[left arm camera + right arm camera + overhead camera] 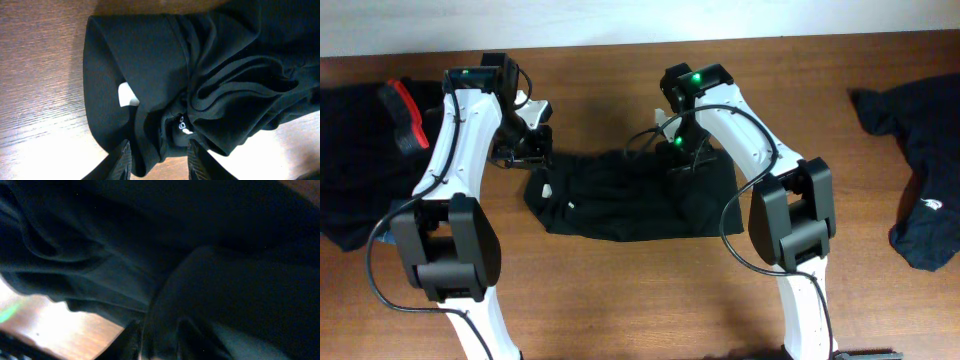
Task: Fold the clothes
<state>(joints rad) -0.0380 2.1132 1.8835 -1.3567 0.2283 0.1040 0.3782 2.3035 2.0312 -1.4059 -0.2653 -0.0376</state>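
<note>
Left fingers (124,161) hover part open and empty above soft black short-sleeved T-shirt (630,200); right fingers (186,336) are opening over its right part. Shirt lies mid brown wooden table (620,300). Black garment with red-orange band (360,160) far left; black logo-printed garment (920,200) far right.

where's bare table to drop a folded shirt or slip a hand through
Bare wood lies between the right arm and the right garment, and in front of the middle garment between the two arm bases. The far strip behind it is also bare. Crowded: around the left arm beside the left pile, and over the middle garment.
</note>
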